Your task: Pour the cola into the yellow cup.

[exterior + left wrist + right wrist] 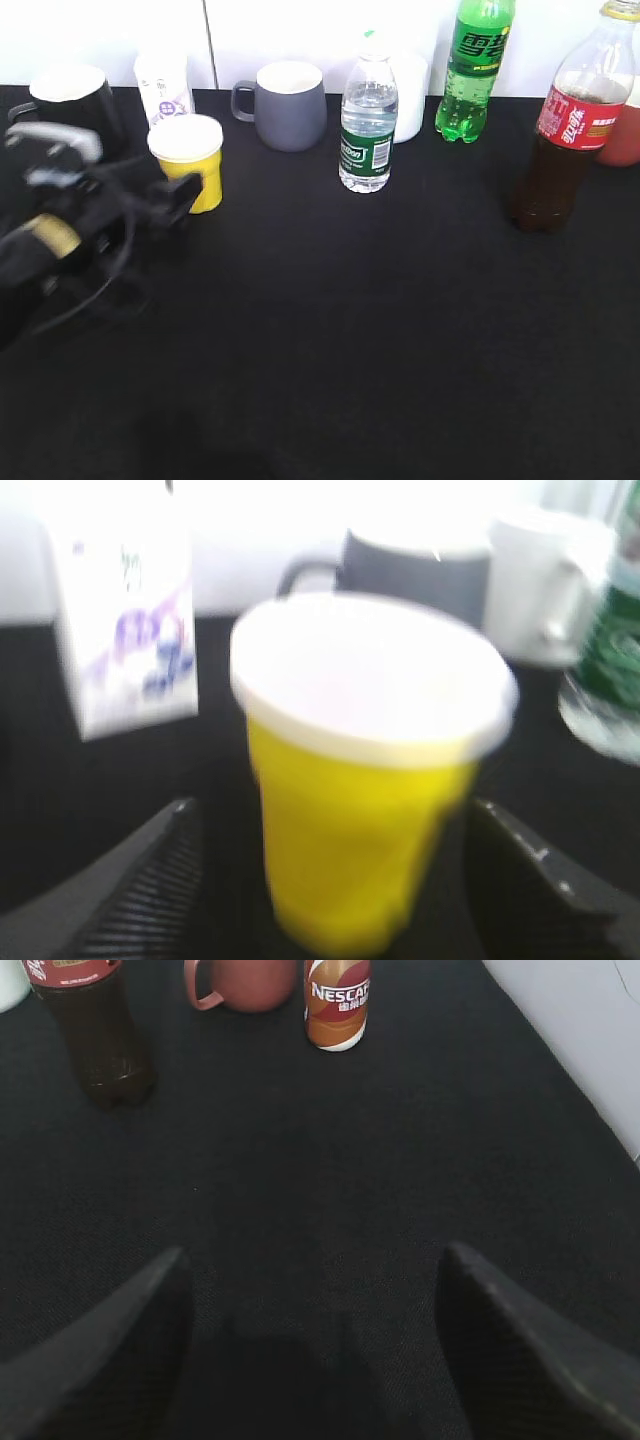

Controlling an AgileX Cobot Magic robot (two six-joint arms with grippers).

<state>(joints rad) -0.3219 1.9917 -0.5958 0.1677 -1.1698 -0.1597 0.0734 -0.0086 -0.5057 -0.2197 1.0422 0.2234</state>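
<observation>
A black surface (380,330) fills most of the room we can see. Behind it stands a white wall (300,30) with a thin dark line running down it. Bright light shines on the wall and makes it glow

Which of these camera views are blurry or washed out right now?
Exterior view: the left gripper is motion-smeared, the bottles sharp. Left wrist view: soft throughout, the yellow cup hazy, its white rim blown out. Right wrist view: sharpest, the cola crisp.
</observation>
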